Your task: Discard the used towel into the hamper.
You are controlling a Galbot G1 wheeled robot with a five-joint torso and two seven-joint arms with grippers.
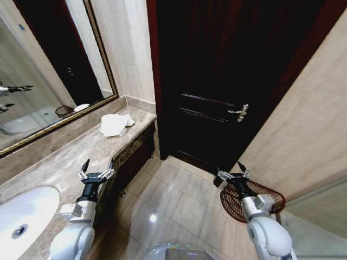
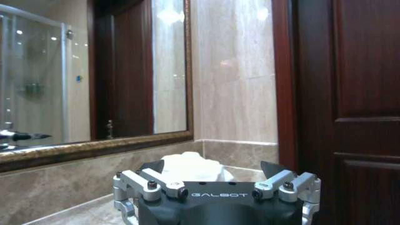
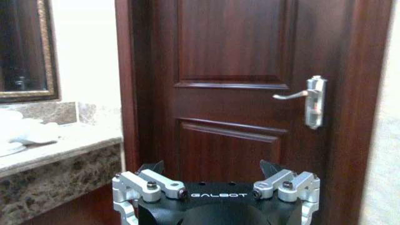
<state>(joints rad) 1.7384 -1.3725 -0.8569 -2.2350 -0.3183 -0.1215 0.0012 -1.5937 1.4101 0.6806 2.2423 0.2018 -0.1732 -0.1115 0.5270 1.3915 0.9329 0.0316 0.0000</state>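
The used towel [image 1: 115, 125] is a crumpled white heap lying at the far end of the marble counter [image 1: 65, 157], by the wall corner. My left gripper [image 1: 97, 168] hovers open over the counter's front edge, well short of the towel, with nothing between its fingers. The left wrist view looks straight at the towel [image 2: 190, 168] beyond the open left gripper [image 2: 212, 167]. The hamper [image 1: 271, 201], a dark reddish wire basket, stands on the floor by the right wall. My right gripper [image 1: 232, 173] is open and empty just in front of it. The towel [image 3: 25, 133] also shows in the right wrist view.
A white sink [image 1: 27, 214] is set in the near end of the counter, under a framed mirror [image 1: 49, 70]. A dark wooden door [image 1: 217, 81] with a metal handle [image 1: 240, 112] stands shut ahead. Tiled floor [image 1: 173, 200] lies between counter and hamper.
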